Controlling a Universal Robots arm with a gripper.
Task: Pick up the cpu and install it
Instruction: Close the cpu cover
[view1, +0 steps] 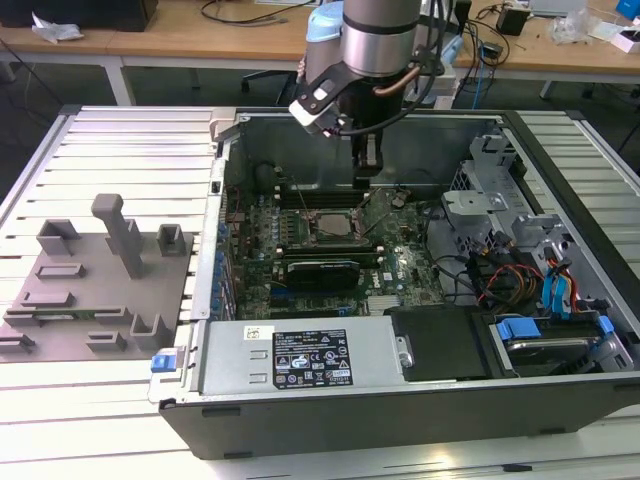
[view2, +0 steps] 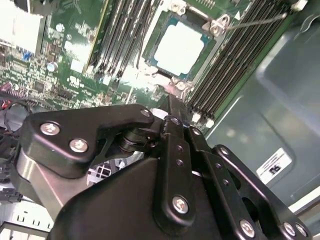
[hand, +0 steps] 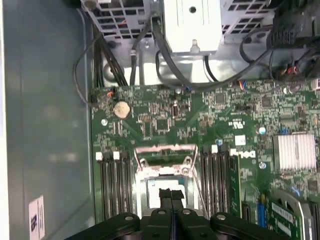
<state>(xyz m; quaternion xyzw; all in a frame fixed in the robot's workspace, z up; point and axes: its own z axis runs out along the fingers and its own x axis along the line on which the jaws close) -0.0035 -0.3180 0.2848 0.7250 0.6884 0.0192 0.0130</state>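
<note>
The cpu (view2: 180, 45) lies flat in the socket (view2: 214, 27) on the motherboard (view1: 400, 270), inside the open computer case (view1: 350, 420). Its silvery top faces up. The case rests on the slatted tabletop (view1: 120, 150), with a grey fixture plate (view1: 95, 290) right beside it toward the exterior view's left.

The gripper (view1: 367, 178) hangs in the upper middle of the exterior view, over the board. From its tip the cpu lies a little lower in the frame and slightly toward the exterior view's left, near but not touching. In the second wrist view the dark tip stands beside a corner of the socket frame. The whole metal top of the chip shows beyond it, uncovered.

The fingers (hand: 166, 196) are clenched. In the first wrist view the two tips meet along a hairline seam with nothing between them, so the arm carries nothing. The chip seems to be seated already and not in the grasp. I cannot tell how high the tips hang above the socket.

The cpu is close to square, so it has no marked long axis. Its edges run square with the memory slots (view2: 125, 35) that flank the socket on both sides, and in the exterior view those slots run across the frame from left to right. The closed tips point straight down at the board, so the chip's flat face is square to the line of the fingers.
</note>
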